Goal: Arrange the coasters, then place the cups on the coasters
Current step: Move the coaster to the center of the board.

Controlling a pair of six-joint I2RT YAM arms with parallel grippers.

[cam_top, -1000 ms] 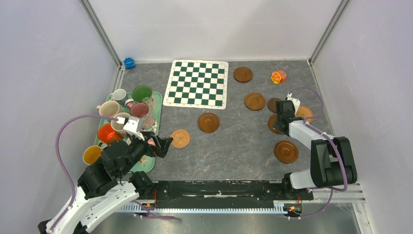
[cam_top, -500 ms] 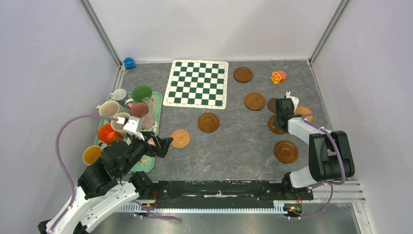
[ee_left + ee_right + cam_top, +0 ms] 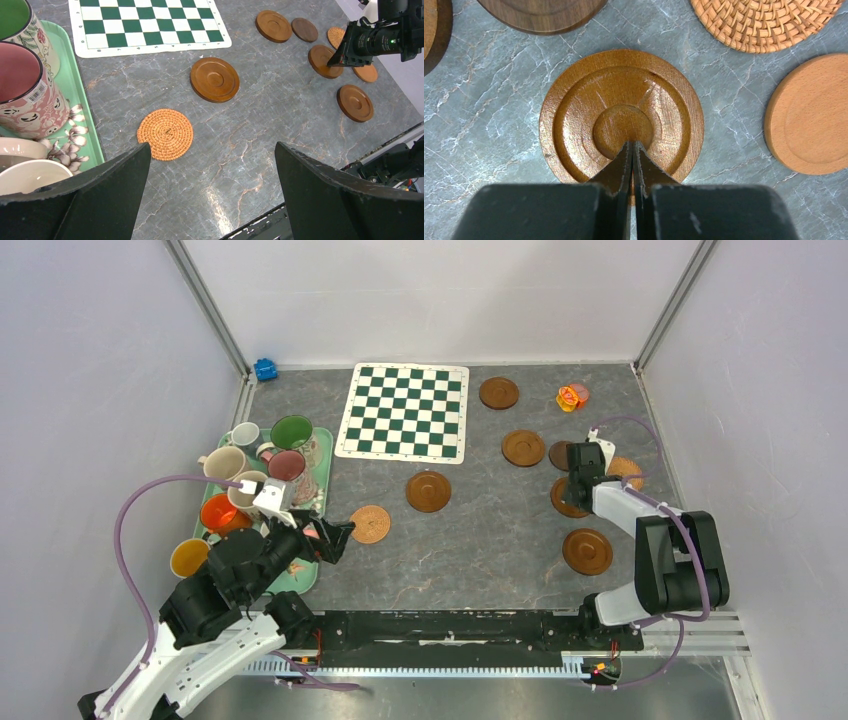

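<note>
Right gripper (image 3: 632, 146), pressed together, tips over brown coaster (image 3: 574, 115) at frame centre; left gripper (image 3: 212, 195) spread wide, lower frame.

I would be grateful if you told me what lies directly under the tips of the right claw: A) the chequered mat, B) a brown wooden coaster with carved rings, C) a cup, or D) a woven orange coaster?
B: in the right wrist view the shut right claw points at the centre of the ringed brown wooden coaster.
</note>
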